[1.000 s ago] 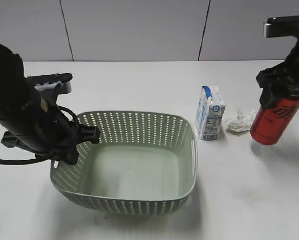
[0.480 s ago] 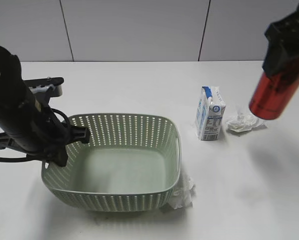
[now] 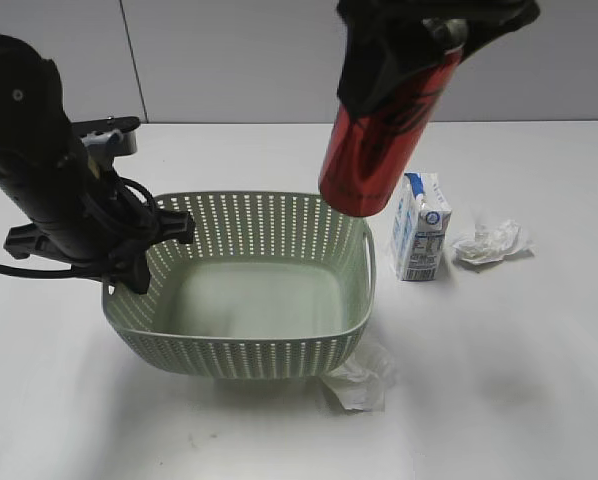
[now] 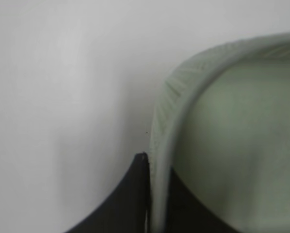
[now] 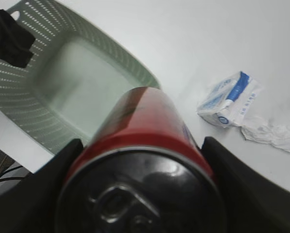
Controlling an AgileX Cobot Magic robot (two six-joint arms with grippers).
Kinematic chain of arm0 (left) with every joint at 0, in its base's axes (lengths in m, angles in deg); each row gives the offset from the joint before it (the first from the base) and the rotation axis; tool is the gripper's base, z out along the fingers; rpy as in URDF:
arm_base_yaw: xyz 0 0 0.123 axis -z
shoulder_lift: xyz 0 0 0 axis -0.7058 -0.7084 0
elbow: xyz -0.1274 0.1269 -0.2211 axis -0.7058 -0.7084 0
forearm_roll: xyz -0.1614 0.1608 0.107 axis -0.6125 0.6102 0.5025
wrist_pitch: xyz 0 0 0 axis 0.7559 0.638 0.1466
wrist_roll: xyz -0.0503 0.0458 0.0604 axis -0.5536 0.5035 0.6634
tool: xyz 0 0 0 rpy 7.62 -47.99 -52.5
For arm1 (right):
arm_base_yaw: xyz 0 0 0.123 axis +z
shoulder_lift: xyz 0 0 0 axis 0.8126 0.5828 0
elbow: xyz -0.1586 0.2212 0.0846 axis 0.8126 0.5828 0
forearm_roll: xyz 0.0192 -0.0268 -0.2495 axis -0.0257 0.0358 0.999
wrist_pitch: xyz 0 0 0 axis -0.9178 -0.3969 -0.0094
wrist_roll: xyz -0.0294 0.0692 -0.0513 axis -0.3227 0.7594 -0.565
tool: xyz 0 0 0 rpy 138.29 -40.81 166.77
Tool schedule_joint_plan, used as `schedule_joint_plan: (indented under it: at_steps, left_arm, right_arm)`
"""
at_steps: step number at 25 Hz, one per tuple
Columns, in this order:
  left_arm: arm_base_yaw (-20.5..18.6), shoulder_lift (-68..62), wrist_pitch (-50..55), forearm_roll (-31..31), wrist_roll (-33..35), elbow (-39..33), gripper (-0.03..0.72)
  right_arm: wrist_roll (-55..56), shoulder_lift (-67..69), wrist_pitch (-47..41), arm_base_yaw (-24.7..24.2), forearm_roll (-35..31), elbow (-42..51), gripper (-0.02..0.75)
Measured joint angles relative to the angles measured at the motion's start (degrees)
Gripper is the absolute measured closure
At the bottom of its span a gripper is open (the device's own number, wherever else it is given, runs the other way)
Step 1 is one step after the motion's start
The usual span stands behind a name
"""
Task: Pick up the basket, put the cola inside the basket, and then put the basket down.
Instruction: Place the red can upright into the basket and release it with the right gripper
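With my left tool (image 3: 144, 262) clamped on the lifted basket (image 3: 249, 300) near the bench's front-left, my right tool (image 3: 419, 25) grips the cola (image 3: 379, 135) above its right rim; next I lower and release

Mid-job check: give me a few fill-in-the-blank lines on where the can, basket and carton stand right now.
1. The right tool holds the cola in the air, above the basket's ____ rim.
2. The left tool grips the basket by its ____ wall.
3. The milk carton stands ____ the basket.
4. The basket's inside is ____.

Missing words: far right; left; outside; empty
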Motion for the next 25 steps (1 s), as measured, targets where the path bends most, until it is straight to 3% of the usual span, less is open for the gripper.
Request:
schedule_joint_plan:
  at_steps: [6, 25]
  left_arm:
    - [0.00, -0.03, 1.10, -0.18, 0.00, 0.50, 0.688]
    - [0.00, -0.07, 1.98, -0.99, 0.00, 0.57, 0.688]
  right_arm:
    - [0.34, 7.85, 0.43, 2.74, -1.16, -0.20, 0.199]
    - [-1.70, 26.70, 3.33, 3.13, -4.15, -7.77, 0.199]
